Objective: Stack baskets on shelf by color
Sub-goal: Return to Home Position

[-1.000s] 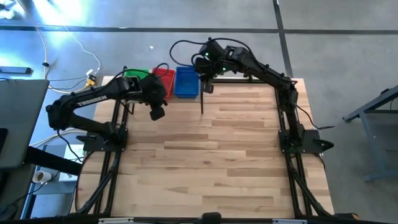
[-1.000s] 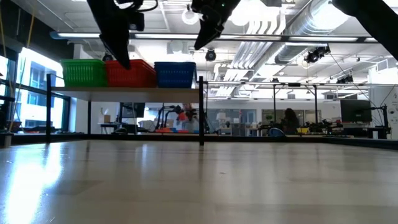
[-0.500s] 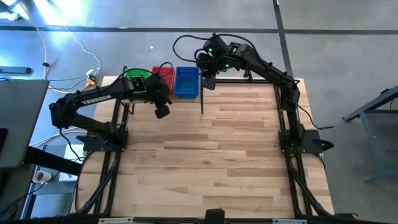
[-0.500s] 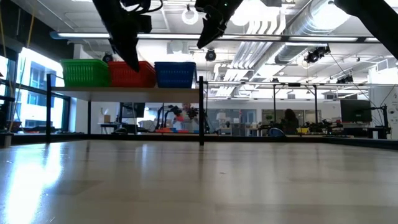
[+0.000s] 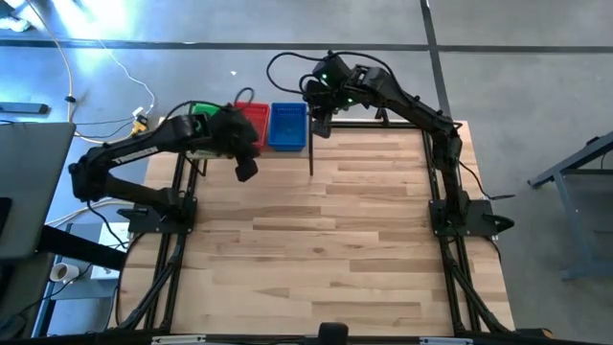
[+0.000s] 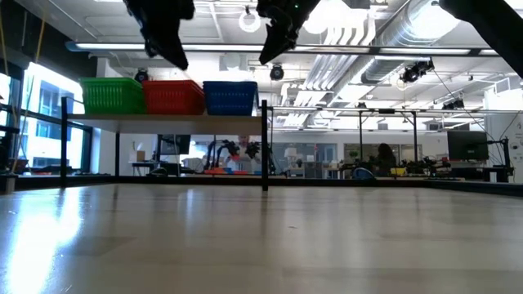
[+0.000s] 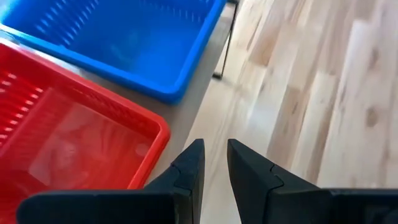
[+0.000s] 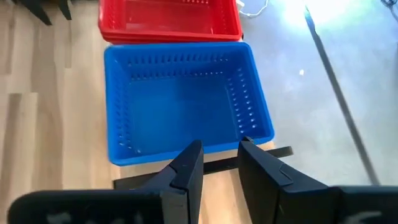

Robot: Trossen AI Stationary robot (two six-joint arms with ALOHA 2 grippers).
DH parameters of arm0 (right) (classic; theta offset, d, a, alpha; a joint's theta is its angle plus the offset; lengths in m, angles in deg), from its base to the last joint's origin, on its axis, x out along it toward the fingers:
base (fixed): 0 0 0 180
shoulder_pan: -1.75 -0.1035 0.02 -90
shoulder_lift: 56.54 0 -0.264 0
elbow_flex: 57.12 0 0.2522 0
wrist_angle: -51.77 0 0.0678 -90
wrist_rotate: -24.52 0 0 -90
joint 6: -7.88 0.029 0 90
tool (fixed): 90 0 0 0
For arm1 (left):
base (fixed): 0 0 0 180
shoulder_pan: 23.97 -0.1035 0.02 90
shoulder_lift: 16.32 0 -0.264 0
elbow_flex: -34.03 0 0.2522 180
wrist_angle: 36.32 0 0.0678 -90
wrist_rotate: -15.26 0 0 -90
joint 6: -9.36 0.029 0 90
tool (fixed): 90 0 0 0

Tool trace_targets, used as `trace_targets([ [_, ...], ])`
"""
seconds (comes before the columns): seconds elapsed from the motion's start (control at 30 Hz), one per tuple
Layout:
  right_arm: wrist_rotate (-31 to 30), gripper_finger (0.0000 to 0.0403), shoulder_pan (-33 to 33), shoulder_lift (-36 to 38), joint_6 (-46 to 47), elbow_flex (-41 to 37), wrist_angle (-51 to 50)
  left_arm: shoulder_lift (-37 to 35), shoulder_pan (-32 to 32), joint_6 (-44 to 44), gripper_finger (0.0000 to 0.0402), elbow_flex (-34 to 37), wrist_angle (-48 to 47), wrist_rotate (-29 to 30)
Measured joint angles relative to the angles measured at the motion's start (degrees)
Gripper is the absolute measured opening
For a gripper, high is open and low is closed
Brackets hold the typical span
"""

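Note:
On the shelf at the table's far left stand a green basket, a red basket and a blue basket side by side, each on its base. My left gripper hangs above the near edge of the red basket, its fingers a little apart with nothing between them. My right gripper hovers above the right end of the blue basket, also slightly open with nothing between its fingers.
The shelf's black post stands at its near right corner. The wide plank tabletop stretches toward the near edge in front of the shelf. Cables lie on the floor beyond the table's far left.
My left gripper has risen away from the red basket and tipped a little less steeply. The red basket has shifted slightly, and the green and blue baskets have kept their places on the shelf.

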Motion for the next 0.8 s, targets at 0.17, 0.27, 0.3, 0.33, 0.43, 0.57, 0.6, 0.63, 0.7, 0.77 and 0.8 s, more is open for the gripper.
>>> trace_targets([
  [0.17,0.04,0.0087,-0.78,0.00,4.47,0.01,-2.03,-5.89,0.00,-1.92,0.0062,-0.07,0.00,-1.97],
  [0.27,0.09,0.0087,-1.93,0.00,7.95,0.00,-2.94,-10.03,0.19,-2.12,0.0062,-0.07,-0.02,-3.44],
  [0.3,0.20,0.0087,-2.44,0.00,9.28,0.01,-3.09,-11.51,0.46,-2.13,0.0062,-0.07,-0.02,-4.00],
  [0.33,0.28,0.0087,-3.03,0.00,10.75,-0.01,-3.11,-12.99,0.81,-2.35,0.0062,0.06,0.14,-4.56],
  [0.43,0.17,0.0087,-4.93,0.12,15.03,-0.01,-2.89,-18.75,2.48,-4.50,0.0062,3.42,3.12,-5.60],
  [0.57,-0.75,0.0087,-8.00,0.89,18.85,0.01,-2.43,-27.61,5.18,-7.38,0.0062,11.17,10.33,-5.74],
  [0.6,-1.26,0.0087,-8.69,1.04,19.84,0.01,-2.44,-29.89,5.78,-8.36,0.0062,13.25,12.56,-5.71],
  [0.63,-2.16,0.0087,-9.45,1.09,20.86,0.00,-2.44,-32.06,6.35,-9.24,0.0062,15.25,14.40,-5.58],
  [0.7,-4.20,0.0087,-11.04,1.09,22.80,0.00,-2.66,-36.38,7.35,-10.11,0.0062,19.19,17.34,-5.45],
  [0.77,-6.49,0.0087,-12.68,1.30,24.15,-0.01,-3.14,-40.53,8.28,-10.72,0.0062,22.94,19.68,-5.40],
  [0.8,-7.75,0.0087,-13.56,1.42,24.73,-0.01,-3.18,-42.54,8.72,-11.15,0.0062,24.79,20.62,-5.40],
])
